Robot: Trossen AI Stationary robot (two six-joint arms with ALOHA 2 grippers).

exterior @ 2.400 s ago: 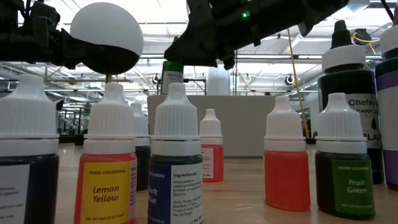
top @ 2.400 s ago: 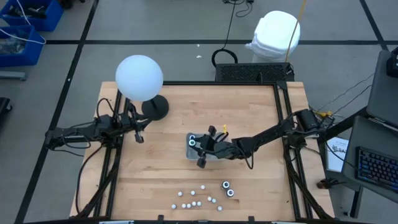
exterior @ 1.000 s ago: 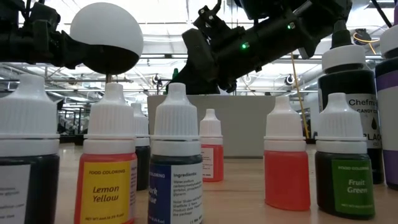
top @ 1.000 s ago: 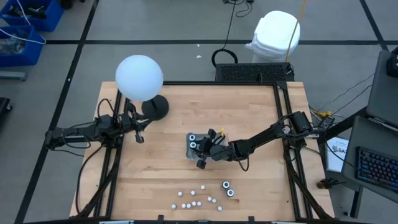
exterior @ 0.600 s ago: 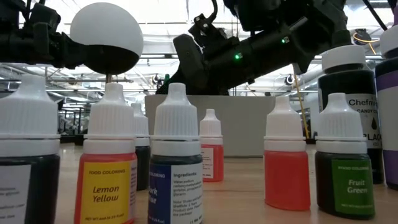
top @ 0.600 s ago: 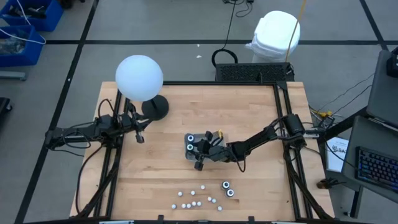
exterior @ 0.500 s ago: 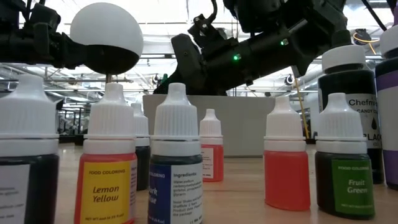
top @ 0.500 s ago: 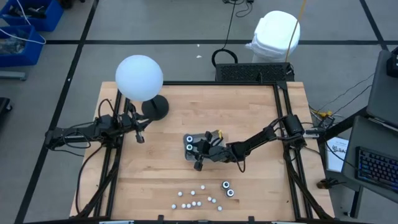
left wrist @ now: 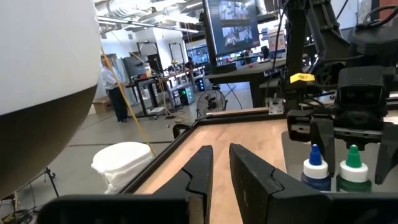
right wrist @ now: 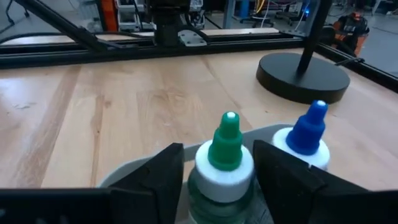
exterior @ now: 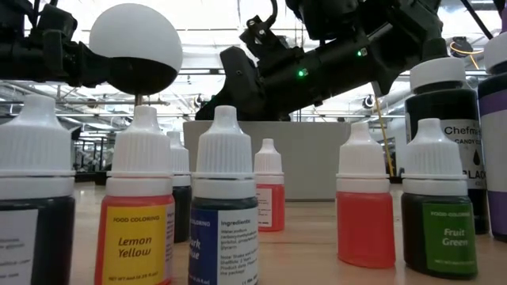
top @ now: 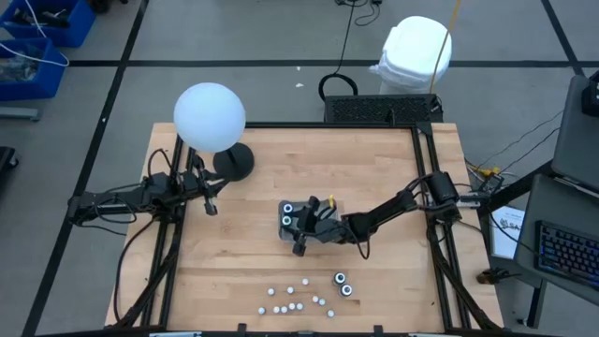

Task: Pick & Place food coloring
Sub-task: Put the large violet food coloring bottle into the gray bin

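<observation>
Mid-table on the tray, the right gripper's fingers stand parted around the green-capped bottle, unclamped.

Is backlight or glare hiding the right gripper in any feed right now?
Low view: ceiling lights behind leave the right arm a dark silhouette. Right wrist view: even light, no glare, right gripper flanking the green-tipped bottle. High view: only the white globe lamp glares.
</observation>
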